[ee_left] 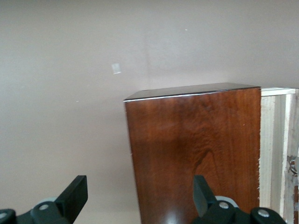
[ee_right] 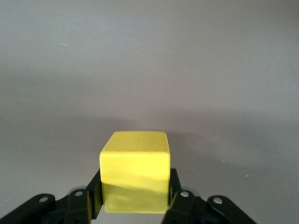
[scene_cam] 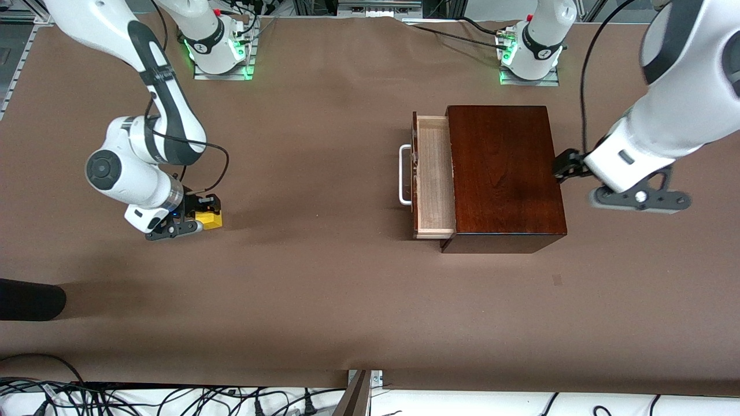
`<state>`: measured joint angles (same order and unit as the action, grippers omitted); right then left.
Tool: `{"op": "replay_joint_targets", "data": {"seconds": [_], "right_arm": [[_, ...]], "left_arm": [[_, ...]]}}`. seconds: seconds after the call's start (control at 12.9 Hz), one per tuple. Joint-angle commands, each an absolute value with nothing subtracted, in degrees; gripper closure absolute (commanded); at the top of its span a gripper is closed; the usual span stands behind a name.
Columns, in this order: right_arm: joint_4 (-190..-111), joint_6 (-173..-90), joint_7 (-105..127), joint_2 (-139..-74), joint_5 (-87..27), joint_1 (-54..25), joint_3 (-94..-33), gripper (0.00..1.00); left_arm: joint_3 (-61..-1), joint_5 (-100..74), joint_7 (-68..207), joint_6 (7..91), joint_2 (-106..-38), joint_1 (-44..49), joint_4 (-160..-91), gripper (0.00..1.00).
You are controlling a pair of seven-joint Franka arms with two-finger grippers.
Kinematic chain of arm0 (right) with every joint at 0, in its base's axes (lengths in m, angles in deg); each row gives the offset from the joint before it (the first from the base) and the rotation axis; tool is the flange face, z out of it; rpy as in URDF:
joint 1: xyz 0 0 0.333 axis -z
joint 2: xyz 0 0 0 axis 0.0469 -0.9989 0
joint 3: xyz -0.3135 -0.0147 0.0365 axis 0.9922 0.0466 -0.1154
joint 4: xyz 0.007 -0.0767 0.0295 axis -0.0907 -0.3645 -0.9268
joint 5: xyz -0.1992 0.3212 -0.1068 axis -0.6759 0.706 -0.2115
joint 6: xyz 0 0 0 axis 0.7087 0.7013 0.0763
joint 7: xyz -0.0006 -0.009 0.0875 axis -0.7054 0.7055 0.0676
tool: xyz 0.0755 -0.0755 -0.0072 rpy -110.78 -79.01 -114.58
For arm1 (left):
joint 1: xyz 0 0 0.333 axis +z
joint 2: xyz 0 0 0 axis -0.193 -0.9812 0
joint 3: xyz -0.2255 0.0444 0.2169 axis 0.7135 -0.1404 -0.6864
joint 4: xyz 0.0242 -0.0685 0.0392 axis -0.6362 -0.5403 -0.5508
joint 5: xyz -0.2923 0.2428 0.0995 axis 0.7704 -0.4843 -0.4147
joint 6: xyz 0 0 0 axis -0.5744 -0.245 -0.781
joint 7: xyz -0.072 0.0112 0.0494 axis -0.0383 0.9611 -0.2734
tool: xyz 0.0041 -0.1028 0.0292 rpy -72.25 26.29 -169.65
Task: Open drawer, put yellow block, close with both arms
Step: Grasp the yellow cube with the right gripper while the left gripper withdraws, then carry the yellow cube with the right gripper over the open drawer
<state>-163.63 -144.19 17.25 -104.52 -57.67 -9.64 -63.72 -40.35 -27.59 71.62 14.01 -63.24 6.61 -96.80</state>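
The yellow block (scene_cam: 211, 221) is held up above the table toward the right arm's end, and my right gripper (scene_cam: 202, 215) is shut on it. In the right wrist view the yellow block (ee_right: 135, 163) fills the gap of the right gripper (ee_right: 134, 195), with a black finger pressed to each side. The drawer (scene_cam: 432, 176) is pulled out of the dark mahogany box (scene_cam: 506, 173); its pale tray is bare and its white handle (scene_cam: 404, 175) faces the right arm's end. My left gripper (scene_cam: 565, 166) hovers open by the box's closed end. The left wrist view shows the left gripper (ee_left: 138, 196) over the box (ee_left: 196, 149).
A dark rounded object (scene_cam: 29, 299) lies at the table's edge nearer the front camera, at the right arm's end. Cables run along that near edge. Brown tabletop stretches between the block and the drawer handle.
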Motion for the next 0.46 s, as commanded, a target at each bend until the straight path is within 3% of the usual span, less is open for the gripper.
{"op": "replay_joint_targets", "data": {"seconds": [0.0,0.23,0.39], "right_arm": [[-153.55,-131.5,18.65,-104.03,-56.2,-9.79,-65.39,1.0],[-145.71,-121.36,18.12,-104.12,-56.55,-10.49,-71.35,1.0],[-142.36,-120.9,18.38,-104.11,-57.25,-11.36,-76.18,1.0]], "left_arm": [[-40.62,-25.31,68.41,15.92,-57.31,9.63,-103.02,0.0],[-44.4,-23.2,64.89,31.53,-46.59,9.72,-121.28,0.0],[-44.84,-23.19,64.71,33.16,-45.69,9.72,-123.89,0.0]]}}
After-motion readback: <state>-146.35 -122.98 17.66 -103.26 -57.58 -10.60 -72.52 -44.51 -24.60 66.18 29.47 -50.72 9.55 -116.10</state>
